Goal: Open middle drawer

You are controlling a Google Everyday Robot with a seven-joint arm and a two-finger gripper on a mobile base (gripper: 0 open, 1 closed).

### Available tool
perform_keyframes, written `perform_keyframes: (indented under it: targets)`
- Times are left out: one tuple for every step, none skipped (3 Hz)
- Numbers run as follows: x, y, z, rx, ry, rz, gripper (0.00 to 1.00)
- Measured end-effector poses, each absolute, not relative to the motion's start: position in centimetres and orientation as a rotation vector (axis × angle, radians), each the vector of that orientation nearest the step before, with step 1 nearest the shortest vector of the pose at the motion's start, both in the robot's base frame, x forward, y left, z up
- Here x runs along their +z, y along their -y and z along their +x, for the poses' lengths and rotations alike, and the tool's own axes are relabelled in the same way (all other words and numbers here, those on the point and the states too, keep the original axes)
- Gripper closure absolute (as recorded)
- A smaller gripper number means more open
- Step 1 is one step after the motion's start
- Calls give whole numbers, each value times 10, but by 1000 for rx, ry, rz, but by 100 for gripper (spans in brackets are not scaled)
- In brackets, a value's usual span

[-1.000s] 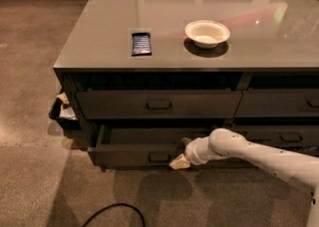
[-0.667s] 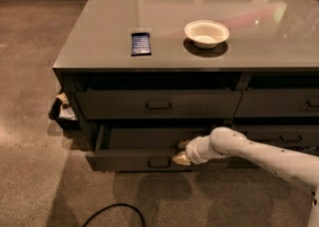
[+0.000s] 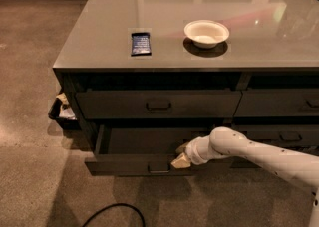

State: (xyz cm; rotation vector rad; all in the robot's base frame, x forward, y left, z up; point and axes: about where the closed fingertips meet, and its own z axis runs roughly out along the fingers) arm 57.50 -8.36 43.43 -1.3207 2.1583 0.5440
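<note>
Pulling is in hand: the middle drawer [image 3: 124,164], under the upper drawer [image 3: 204,104], stands partly out. The gripper [image 3: 181,155] sits at its front's top edge, just right of the handle [image 3: 158,168]; its hold cannot be told. Next: open the gripper.
</note>
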Motion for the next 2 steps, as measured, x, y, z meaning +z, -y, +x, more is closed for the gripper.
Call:
perform_keyframes:
  targets:
    - [434, 84, 575, 544, -2158, -1321, 100]
    - [432, 81, 576, 552, -2157, -1326, 100]
